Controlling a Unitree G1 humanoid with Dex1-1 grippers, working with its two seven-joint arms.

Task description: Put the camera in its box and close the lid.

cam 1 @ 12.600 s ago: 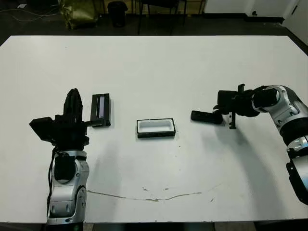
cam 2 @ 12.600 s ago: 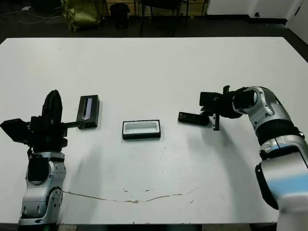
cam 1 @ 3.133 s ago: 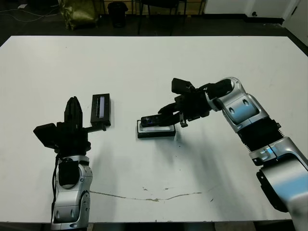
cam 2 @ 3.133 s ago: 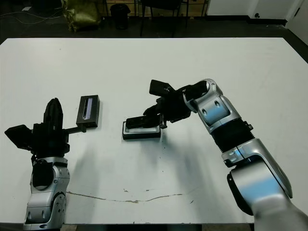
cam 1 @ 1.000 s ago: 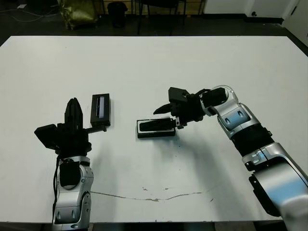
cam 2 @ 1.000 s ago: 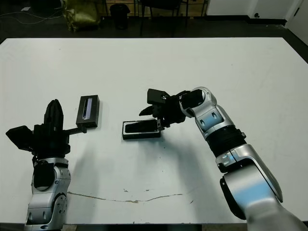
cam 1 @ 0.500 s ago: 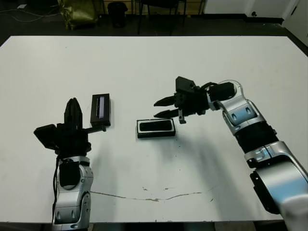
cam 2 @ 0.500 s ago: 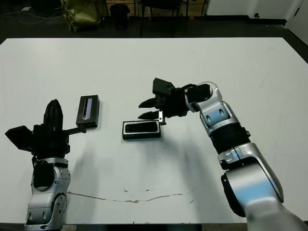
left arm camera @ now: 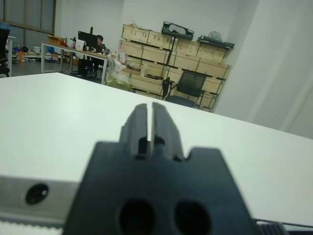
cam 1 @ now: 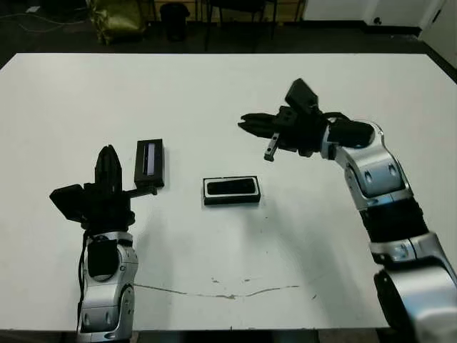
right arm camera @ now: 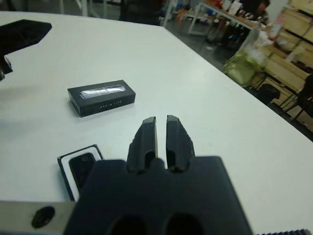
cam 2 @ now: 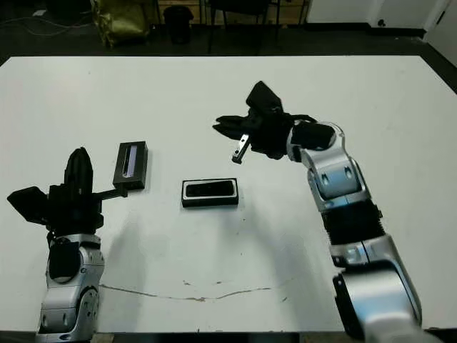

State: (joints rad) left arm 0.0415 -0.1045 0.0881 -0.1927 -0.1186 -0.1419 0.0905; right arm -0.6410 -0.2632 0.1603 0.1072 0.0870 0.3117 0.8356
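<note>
The camera [cam 1: 230, 187], a slim black bar, lies flat inside the box [cam 1: 230, 200], a shallow black tray with white lining in the middle of the table. The lid [cam 1: 149, 161], black with a pale stripe, rests on the table to the box's left. My right gripper [cam 1: 244, 123] hovers above and behind the box, shut on nothing. The right wrist view shows its fingers [right arm camera: 146, 134] pressed close, with the box [right arm camera: 62, 164], camera [right arm camera: 80, 165] and lid [right arm camera: 100, 97] beyond them. My left gripper [cam 1: 108, 153] points upward just left of the lid, shut and apart from it.
A thin crack line [cam 1: 228, 293] runs across the table near its front edge. Beyond the far edge are a dark floor, chairs and a green bag [cam 1: 114, 18]. In the left wrist view, stacked cardboard boxes [left arm camera: 166, 54] and a seated person [left arm camera: 99, 40] show far off.
My right gripper rose and drew back from the box, and its fingers went from open to shut. The camera stays in the box. The left arm has not moved.
</note>
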